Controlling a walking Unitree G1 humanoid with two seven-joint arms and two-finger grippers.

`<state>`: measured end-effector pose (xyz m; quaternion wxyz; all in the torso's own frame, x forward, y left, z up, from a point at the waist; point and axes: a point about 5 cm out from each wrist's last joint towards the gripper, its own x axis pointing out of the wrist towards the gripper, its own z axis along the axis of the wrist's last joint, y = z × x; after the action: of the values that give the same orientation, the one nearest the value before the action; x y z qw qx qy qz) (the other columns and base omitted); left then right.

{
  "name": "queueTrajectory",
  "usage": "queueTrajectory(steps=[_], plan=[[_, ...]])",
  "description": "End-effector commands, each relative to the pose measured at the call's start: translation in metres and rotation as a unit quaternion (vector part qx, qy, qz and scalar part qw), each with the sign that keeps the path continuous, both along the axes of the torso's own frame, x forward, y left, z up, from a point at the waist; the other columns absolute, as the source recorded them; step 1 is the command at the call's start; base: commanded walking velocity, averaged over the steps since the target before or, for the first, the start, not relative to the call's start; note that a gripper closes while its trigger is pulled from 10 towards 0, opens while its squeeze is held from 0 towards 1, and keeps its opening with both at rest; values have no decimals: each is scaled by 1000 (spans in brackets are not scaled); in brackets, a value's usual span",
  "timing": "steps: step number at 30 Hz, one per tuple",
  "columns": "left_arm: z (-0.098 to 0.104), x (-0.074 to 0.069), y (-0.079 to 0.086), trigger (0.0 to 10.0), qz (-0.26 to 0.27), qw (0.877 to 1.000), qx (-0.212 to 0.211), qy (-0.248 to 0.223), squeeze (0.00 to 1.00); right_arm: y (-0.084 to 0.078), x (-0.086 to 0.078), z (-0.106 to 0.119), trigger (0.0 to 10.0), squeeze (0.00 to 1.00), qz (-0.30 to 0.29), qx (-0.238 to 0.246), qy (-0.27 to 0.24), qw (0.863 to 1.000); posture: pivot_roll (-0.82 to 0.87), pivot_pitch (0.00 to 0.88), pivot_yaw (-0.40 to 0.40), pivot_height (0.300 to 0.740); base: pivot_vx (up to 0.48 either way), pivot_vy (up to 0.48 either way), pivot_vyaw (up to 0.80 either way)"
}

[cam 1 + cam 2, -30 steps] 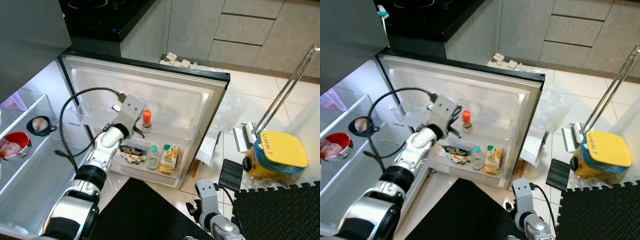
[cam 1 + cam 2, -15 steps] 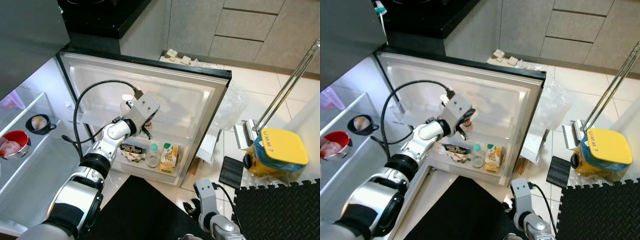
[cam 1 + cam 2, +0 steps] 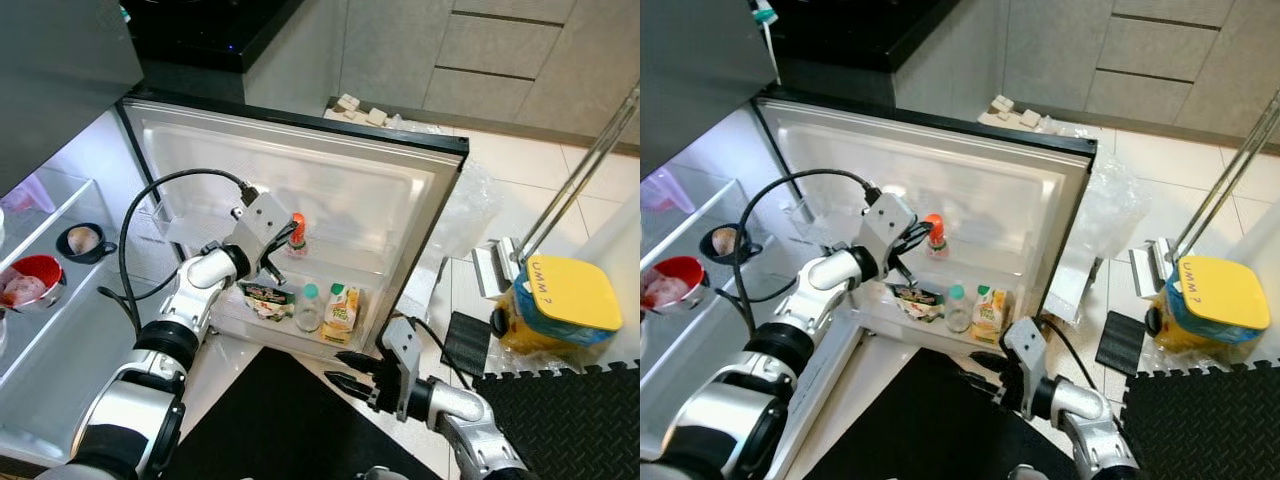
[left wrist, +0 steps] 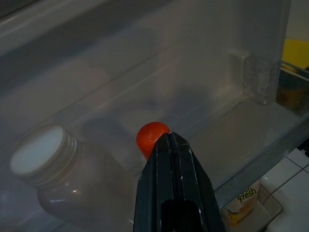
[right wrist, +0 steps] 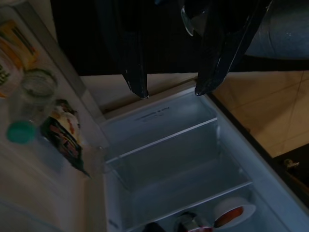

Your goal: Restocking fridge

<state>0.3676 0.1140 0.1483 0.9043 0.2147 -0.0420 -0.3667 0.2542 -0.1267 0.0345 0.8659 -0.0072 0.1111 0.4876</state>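
Red-capped bottle (image 3: pixel 296 232) stands upright on the upper shelf of the open fridge door (image 3: pixel 400 205), above the green-capped bottle (image 3: pixel 307 310) and juice carton (image 3: pixel 339 313) in the lower bin. Your left tool (image 3: pixel 268 262) sits just beside that red-capped bottle, fingers pressed together and holding nothing; draw it straight back off the door so you don't tip the bottle. Your right tool (image 3: pixel 345 368) hovers low, below the door's lower bin, fingers spread apart and empty, pointing toward the fridge interior.
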Motion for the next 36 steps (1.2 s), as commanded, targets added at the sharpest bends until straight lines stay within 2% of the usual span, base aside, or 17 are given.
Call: queueTrajectory(steps=[1,4,5,6,7,8,10,13,17,22,24,28,30,33,34,35,36], plan=[[-12,-5,-11,10000,-20,1000,12,16,0,2,-2,1,10000,0,4,-3,-8,1000,-133,124,-9,731,0,0,0],[-15,-6,-21,10000,-37,999,18,22,0,5,-3,1,10000,0,13,-2,-11,1000,-135,125,-8,731,0,0,0],[-17,-7,-29,10000,-55,998,31,26,0,9,-9,4,10000,0,38,1,-9,999,-140,129,-1,731,0,0,0],[-17,-7,-29,10000,-55,998,31,26,0,9,-9,4,10000,0,38,1,-9,999,-140,129,-1,731,0,0,0],[-17,-7,-34,10000,-69,996,38,33,0,10,-18,9,10000,0,67,2,-3,998,-143,133,5,731,0,0,0],[-17,-7,-34,10000,-69,996,38,33,0,10,-18,9,10000,0,67,2,-3,998,-143,133,5,731,0,0,0],[-20,-9,-40,10000,-91,993,64,43,0,12,-34,19,10000,0,114,2,6,993,-145,138,9,731,0,0,0],[-22,-9,-42,10000,-98,991,73,48,0,12,-38,23,10000,0,125,4,8,992,-148,140,11,731,0,0,0],[-26,-11,-44,10000,-122,984,116,56,0,11,-45,37,10000,0,153,4,3,988,-155,143,20,731,0,0,0],[-28,-11,-39,10000,-140,976,152,63,0,9,-49,46,10000,0,173,7,3,985,-156,145,20,731,0,0,0],[-32,-12,-30,10000,-149,969,184,74,0,8,-54,57,10000,0,194,17,8,981,-153,144,18,731,0,0,0],[-35,-13,-26,10000,-153,965,197,82,0,7,-57,62,10000,0,205,22,11,978,-152,146,17,731,0,0,0],[-41,-16,-15,10000,-170,955,219,110,0,4,-62,78,10000,0,227,30,16,973,-156,145,18,731,0,0,0],[-42,-18,-12,10000,-177,951,223,120,0,3,-63,82,10000,0,232,33,17,972,-158,146,18,731,0,0,0],[-44,-20,-8,10000,-189,946,225,135,0,3,-60,87,10000,0,226,37,11,973,-160,146,19,731,0,0,0],[-41,-19,-5,10000,-185,950,219,127,0,3,-53,90,10000,0,205,29,-6,978,-163,148,22,731,0,0,0],[-41,-19,-5,10000,-185,950,219,127,0,3,-53,90,10000,0,205,29,-6,978,-163,148,22,731,0,0,0]])
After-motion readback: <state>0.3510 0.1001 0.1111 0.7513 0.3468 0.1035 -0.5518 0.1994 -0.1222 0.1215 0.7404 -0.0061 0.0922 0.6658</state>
